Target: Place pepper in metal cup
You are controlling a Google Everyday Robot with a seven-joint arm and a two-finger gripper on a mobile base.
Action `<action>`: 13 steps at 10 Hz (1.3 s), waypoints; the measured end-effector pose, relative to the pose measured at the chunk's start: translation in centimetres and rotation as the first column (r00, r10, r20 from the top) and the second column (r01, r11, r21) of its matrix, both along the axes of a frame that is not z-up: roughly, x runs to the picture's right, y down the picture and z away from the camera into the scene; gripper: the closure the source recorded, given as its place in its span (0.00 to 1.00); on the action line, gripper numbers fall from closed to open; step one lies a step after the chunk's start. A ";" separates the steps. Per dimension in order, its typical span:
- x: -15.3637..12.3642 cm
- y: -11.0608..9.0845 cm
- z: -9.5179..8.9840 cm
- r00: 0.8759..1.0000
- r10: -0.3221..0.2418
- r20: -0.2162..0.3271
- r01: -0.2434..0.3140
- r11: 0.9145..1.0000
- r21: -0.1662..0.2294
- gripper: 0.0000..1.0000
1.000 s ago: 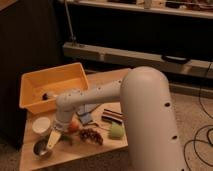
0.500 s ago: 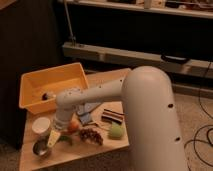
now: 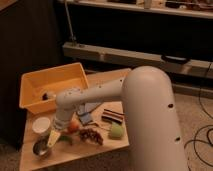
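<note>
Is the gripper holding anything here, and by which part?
Cannot be told: the gripper hovers by the small shiny metal cup, the long slim green chili pepper right beside it.

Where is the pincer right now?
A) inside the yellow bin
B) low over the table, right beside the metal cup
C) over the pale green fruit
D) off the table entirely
B: the pincer is down next to the metal cup, with the white cup just behind them.
</note>
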State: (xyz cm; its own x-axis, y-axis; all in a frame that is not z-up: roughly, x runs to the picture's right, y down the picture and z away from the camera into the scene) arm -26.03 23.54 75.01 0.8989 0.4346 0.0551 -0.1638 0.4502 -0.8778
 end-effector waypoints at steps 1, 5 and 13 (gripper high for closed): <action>0.0 0.0 0.0 1.000 0.000 0.000 0.000 1.000 0.000 0.26; -0.1 -0.8 -0.7 0.999 0.011 0.049 -0.012 1.000 0.010 0.26; 0.2 -1.2 -1.5 1.000 -0.018 0.025 0.017 1.000 0.019 0.26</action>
State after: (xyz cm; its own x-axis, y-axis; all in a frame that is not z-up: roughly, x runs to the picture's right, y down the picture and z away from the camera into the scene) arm -25.83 22.38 73.56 0.9046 0.4174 0.0859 -0.1336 0.4692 -0.8730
